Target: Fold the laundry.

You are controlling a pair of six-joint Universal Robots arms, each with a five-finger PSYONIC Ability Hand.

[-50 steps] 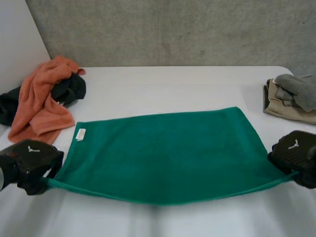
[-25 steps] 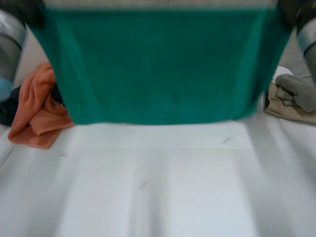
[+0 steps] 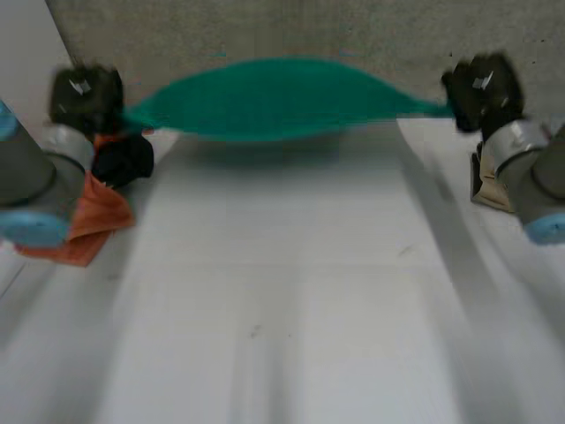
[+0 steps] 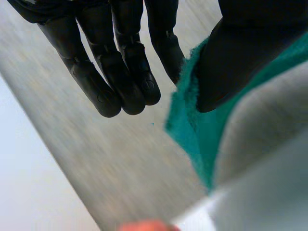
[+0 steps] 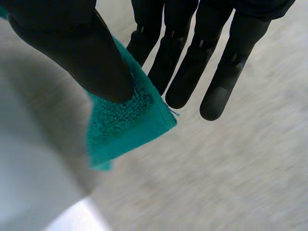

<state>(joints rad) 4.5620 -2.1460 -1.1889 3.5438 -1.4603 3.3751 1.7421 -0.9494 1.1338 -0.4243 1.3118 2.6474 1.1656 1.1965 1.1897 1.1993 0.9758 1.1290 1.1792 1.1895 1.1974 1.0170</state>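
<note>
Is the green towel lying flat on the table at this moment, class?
No: the green towel is stretched in the air between the left hand and the right hand, above the white table.

Your towel (image 3: 274,97) hangs between left hand (image 3: 86,95) and right hand (image 3: 481,88) above the table (image 3: 282,291); crumpled cloths (image 3: 106,205) lie beside the left.

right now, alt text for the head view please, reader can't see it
The left hand and right hand hold a green towel by its ends, stretched above the white table. An orange cloth and dark cloth lie beside the left arm, a beige cloth beside the right arm.
</note>
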